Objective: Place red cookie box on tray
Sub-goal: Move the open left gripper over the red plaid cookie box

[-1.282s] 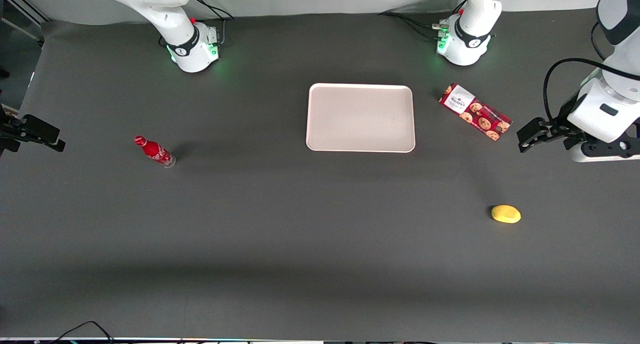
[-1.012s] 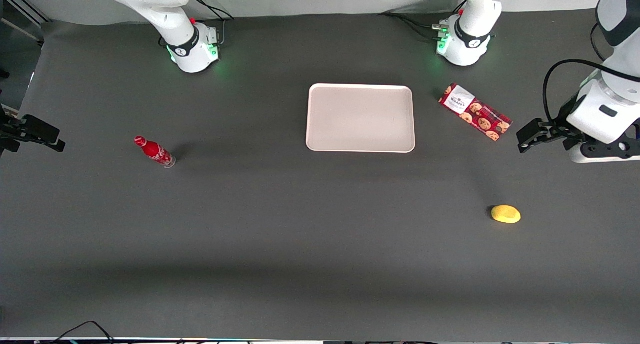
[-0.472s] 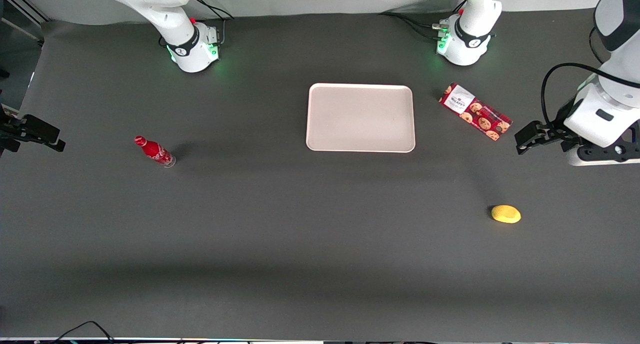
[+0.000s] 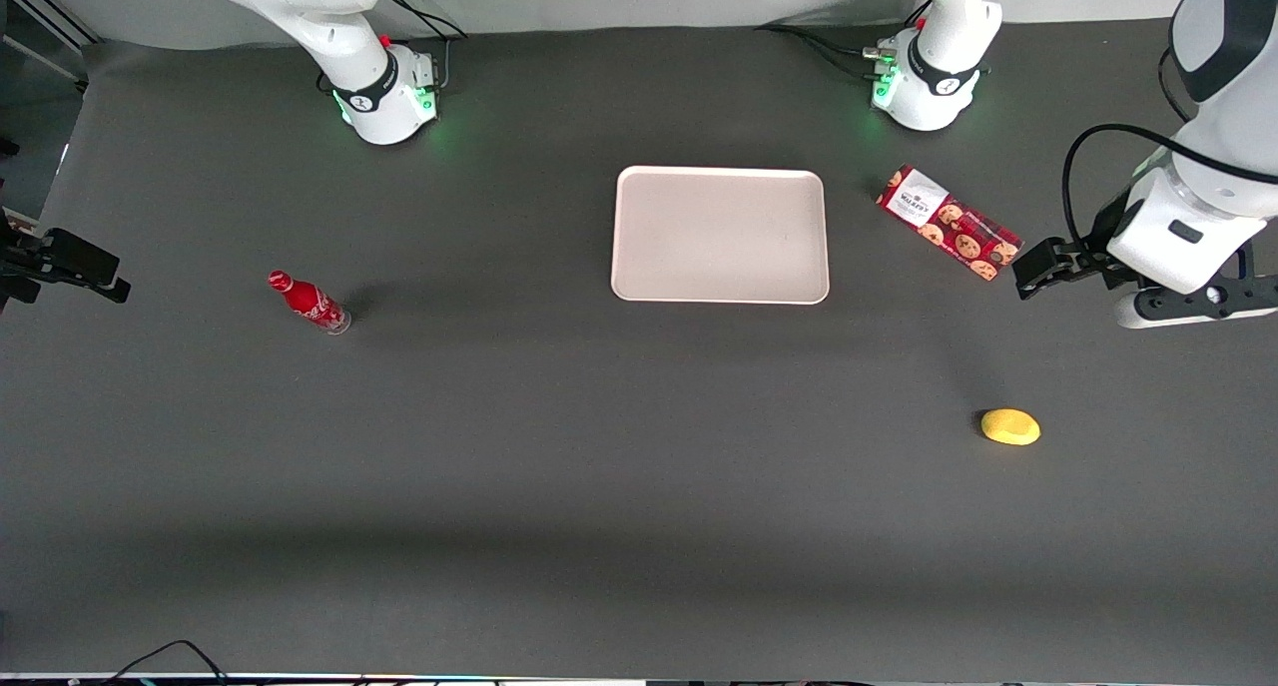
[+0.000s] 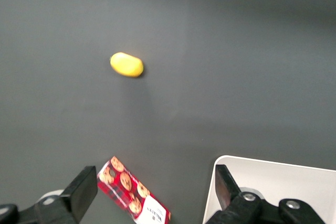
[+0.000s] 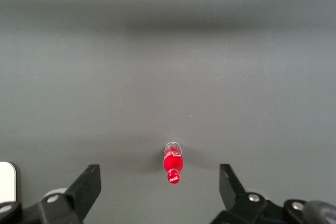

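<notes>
Red cookie box [image 4: 950, 223] lies flat on the table beside the tray [image 4: 720, 234], untouched; the gripper [image 4: 1034, 269] hovers just beside its cookie-printed end, fingers [image 5: 84, 191] spread wide

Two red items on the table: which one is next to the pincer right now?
The red cookie box, the flat carton beside the tray. The open pincer hovers at its end; the red cola bottle lies toward the parked arm's end.

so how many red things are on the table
2. The red cookie box lies flat beside the tray, toward the working arm's end, with the open gripper next to it. The small red cola bottle stands toward the parked arm's end.
</notes>
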You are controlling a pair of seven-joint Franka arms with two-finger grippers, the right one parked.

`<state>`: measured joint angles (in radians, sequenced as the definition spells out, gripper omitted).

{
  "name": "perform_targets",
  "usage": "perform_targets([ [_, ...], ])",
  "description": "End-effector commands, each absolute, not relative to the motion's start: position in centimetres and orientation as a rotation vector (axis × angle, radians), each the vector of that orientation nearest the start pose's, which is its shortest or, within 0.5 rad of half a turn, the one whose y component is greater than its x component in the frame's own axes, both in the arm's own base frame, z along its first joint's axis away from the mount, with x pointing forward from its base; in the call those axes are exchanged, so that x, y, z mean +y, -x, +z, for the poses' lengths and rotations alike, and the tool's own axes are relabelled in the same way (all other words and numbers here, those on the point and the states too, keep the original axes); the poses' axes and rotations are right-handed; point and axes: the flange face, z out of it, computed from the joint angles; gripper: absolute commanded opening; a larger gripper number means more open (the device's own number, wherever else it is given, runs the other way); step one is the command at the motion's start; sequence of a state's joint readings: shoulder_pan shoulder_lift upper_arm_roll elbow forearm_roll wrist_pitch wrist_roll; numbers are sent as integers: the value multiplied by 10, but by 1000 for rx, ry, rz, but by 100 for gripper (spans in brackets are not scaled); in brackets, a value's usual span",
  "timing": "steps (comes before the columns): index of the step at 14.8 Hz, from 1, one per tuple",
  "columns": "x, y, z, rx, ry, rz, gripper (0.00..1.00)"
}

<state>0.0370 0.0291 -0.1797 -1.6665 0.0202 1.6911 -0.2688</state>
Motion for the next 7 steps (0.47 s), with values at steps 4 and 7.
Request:
perform_targets([
  [4, -47, -533, 514, -559, 3018, 189, 100],
  [7, -29, -497, 480, -690, 2988, 206, 100],
])
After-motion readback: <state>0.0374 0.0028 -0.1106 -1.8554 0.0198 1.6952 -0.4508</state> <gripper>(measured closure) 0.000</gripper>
